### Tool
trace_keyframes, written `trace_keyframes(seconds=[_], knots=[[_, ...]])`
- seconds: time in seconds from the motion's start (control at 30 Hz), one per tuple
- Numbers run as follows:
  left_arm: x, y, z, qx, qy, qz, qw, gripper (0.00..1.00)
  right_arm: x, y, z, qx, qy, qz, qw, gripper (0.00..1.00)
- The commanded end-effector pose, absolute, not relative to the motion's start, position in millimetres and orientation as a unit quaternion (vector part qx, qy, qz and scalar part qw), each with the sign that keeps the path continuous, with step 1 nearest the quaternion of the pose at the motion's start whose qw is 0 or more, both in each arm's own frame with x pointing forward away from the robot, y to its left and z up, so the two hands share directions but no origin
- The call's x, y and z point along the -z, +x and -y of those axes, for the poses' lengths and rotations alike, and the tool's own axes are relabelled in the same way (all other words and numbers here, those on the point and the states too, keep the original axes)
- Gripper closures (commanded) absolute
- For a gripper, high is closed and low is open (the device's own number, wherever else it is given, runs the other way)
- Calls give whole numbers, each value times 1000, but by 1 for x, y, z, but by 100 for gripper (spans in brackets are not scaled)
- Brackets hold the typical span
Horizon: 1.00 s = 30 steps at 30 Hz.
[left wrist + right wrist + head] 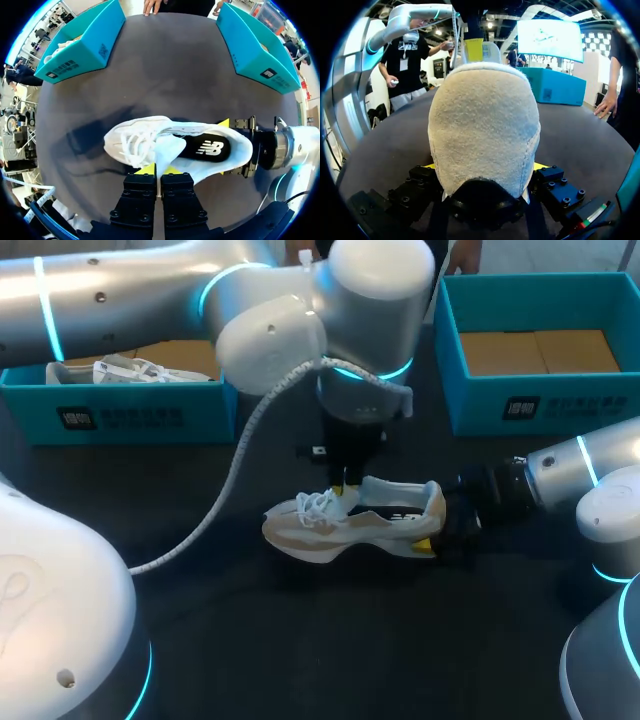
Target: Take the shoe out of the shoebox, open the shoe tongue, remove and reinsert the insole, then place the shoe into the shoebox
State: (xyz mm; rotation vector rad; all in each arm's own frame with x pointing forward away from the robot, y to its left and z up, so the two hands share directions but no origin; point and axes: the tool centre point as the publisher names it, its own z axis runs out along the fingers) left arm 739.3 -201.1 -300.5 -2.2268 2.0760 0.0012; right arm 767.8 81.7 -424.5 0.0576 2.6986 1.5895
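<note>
Between the closed, yellow-tipped fingers of the left gripper [159, 170] sits the thin white fabric tongue [167, 150] of a white and beige mesh running shoe [340, 525], pinched from both sides and drawn up out of the laces. That gripper hangs straight down over the middle of the shoe. Behind the tongue the shoe's mouth stands open, and the black foam insole [207, 148] lies flat inside it.

At the heel, the right gripper [484, 166] comes in level from the right, its fingers spread to the heel's width and pressing on both sides of the padded beige back. The shoe stands upright over the middle of the dark round table [300, 640], toe toward the left arm's side; whether its sole touches the top I cannot tell.

Farther back, well apart from the shoe, stand two teal cardboard shoeboxes. The left shoebox [120, 418] holds a second white shoe [130, 370]; the right shoebox [540, 405] shows its brown cardboard floor.
</note>
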Motion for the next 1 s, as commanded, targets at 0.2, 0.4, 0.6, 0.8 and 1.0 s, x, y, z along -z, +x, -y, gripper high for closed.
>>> trace_keyframes(seconds=[0.2,0.4,0.6,0.8,1.0], knots=[[293,734,161,32,-742,-669,38,100,425,769,-83,-506,19,-862,5,100],[307,732,142,16,-753,-657,45,100,425,769,-83,-506,19,-862,5,100],[326,737,126,-6,-763,-643,57,100,425,769,-83,-506,19,-862,5,100],[350,741,117,-22,-768,-637,66,98,425,769,-83,-506,19,-862,5,100],[368,747,114,-26,-770,-633,72,68,425,769,-83,-506,19,-862,5,100]])
